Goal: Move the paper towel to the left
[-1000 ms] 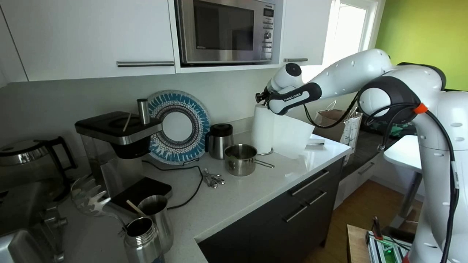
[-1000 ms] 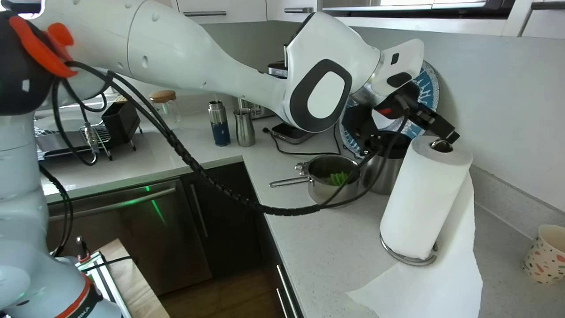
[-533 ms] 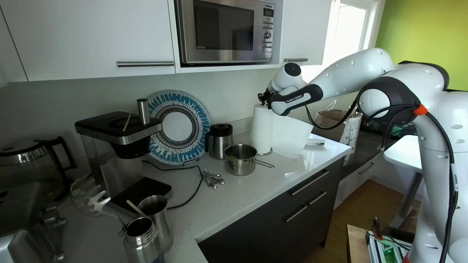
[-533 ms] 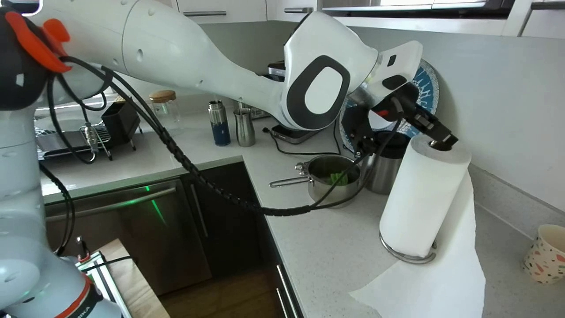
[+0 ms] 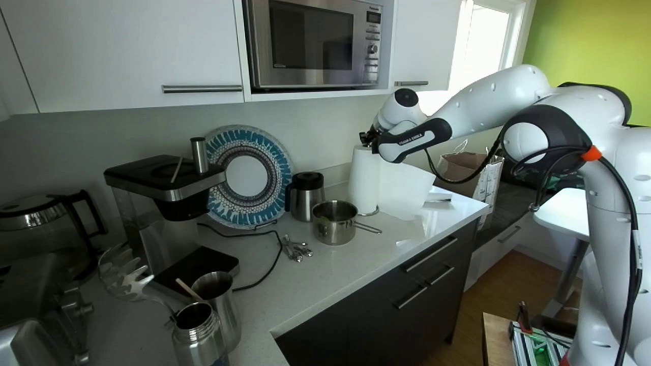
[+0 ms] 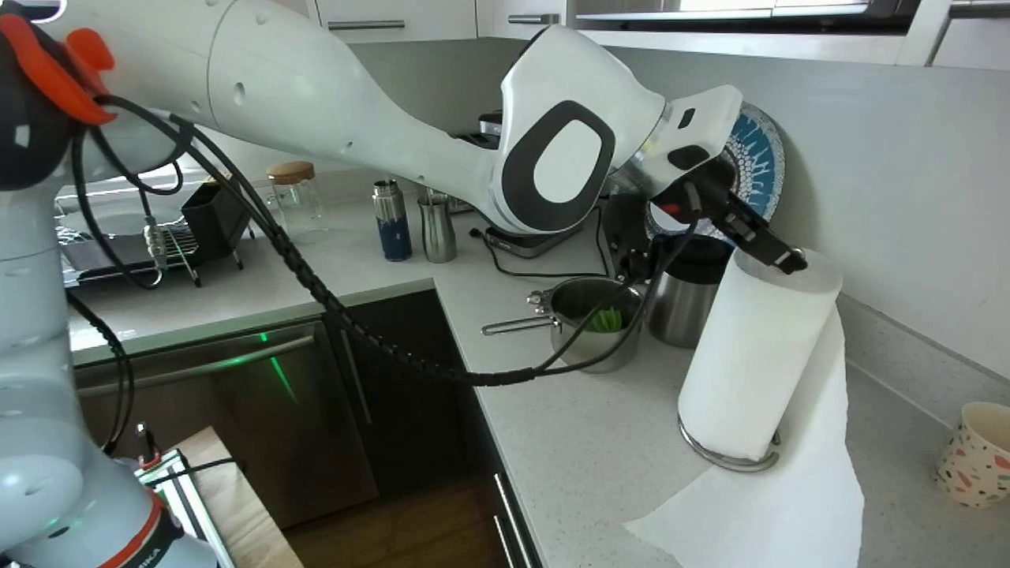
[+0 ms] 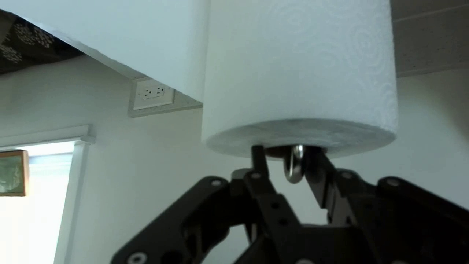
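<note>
The paper towel is a tall white roll, seen in both exterior views (image 5: 363,178) (image 6: 753,355) and in the wrist view (image 7: 298,73). It stands on a wire holder (image 6: 734,461) with a loose sheet (image 6: 777,505) hanging down onto the counter. My gripper (image 6: 791,261) is at the top of the roll; it also shows in an exterior view (image 5: 367,138). In the wrist view my gripper (image 7: 286,149) has its fingers (image 7: 259,161) apart, one on each side of the holder's metal loop (image 7: 294,170). The loop lies close to the right finger; contact cannot be told.
A metal pot (image 5: 334,226) and a steel carafe (image 5: 307,198) stand beside the roll. A blue-and-white plate (image 5: 247,178) leans on the wall. A patterned paper cup (image 6: 977,454) stands by the wall. The arm's cable (image 6: 505,377) hangs over the counter.
My gripper has come down slightly and shifted a little to the front at the top of the roll. The roll and its holder shifted very slightly early on, then stayed put.
</note>
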